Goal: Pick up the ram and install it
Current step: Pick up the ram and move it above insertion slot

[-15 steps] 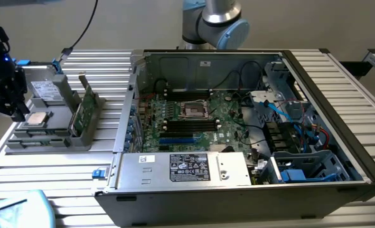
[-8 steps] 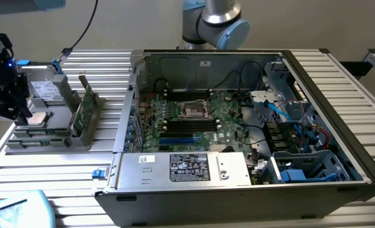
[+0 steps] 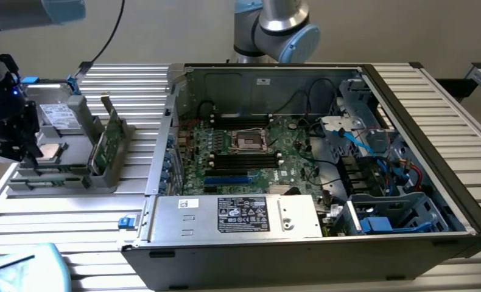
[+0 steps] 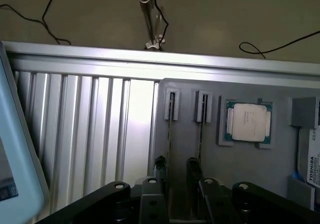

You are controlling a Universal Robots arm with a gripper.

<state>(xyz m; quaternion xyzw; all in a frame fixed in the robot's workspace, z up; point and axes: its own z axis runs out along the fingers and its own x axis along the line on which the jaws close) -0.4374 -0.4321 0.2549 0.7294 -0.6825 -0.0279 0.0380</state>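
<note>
On the grey parts holder (image 3: 62, 182), at the exterior view's left of the open computer case (image 3: 305, 267), we find the gripper (image 4: 176, 166) hovering with its jaws partly open and nothing between them gripped. The ram (image 4: 170, 134) stands on edge in its slot, a thin line running straight away from the wrist, its near end apparently lying between the two fingers (image 4: 159, 165). A second stick (image 4: 201, 134) stands parallel just beside it, nearer the processor (image 4: 248, 122). We judge the jaws set to close across the ram's flat faces.
</note>
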